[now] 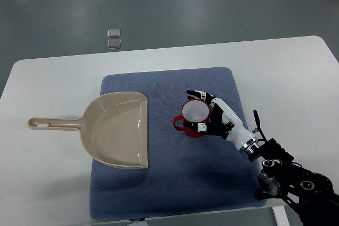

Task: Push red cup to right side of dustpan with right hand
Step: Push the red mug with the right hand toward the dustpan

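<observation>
On the blue mat [212, 183], the right hand's [220, 115] fingers [197, 95] curl around the upright red cup [194, 118], right of the dustpan [116, 130].

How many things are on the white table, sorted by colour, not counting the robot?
Red: 1, the red cup with white inside, cupped by the right hand
Beige: 1, the beige plastic dustpan
Blue: 1, the blue fabric mat
Total: 3

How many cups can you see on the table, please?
1. The red cup stands upright on the blue mat, just right of the dustpan, with the right robot hand curled around its right side. Nothing seems hidden.
</observation>
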`<state>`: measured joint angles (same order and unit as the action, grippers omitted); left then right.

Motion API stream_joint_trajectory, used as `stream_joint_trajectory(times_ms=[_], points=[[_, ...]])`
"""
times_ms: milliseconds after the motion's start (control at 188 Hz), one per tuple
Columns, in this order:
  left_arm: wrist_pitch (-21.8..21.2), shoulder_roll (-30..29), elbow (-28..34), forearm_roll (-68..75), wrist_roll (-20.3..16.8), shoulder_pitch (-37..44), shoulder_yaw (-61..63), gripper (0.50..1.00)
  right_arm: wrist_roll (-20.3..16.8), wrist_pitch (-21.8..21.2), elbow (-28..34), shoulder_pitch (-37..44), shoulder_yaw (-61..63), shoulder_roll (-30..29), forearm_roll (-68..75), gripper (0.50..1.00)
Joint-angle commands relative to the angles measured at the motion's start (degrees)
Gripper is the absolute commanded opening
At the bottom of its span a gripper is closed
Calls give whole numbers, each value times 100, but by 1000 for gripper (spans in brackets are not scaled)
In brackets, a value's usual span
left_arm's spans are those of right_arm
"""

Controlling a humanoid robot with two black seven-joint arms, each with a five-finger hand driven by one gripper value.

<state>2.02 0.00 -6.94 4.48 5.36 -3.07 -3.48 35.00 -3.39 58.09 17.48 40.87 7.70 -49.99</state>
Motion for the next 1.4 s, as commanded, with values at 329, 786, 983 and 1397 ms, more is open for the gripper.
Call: stream_joint_trajectory(times_ms=[329, 786, 983, 1397], points=[[1, 0, 0, 0, 0, 0, -3, 1000, 0, 75, 0, 19, -167, -286, -186, 926], [1, 0, 0, 0, 0, 0, -3, 1000, 0, 75, -9, 80, -167, -489, -186, 926], [1, 0, 0, 0, 0, 8, -3, 1000, 0, 75, -52, 71, -176, -497, -230, 926], [1, 0, 0, 0, 0, 0, -3, 1000, 0, 66, -193, 80, -167, -453, -221, 926]])
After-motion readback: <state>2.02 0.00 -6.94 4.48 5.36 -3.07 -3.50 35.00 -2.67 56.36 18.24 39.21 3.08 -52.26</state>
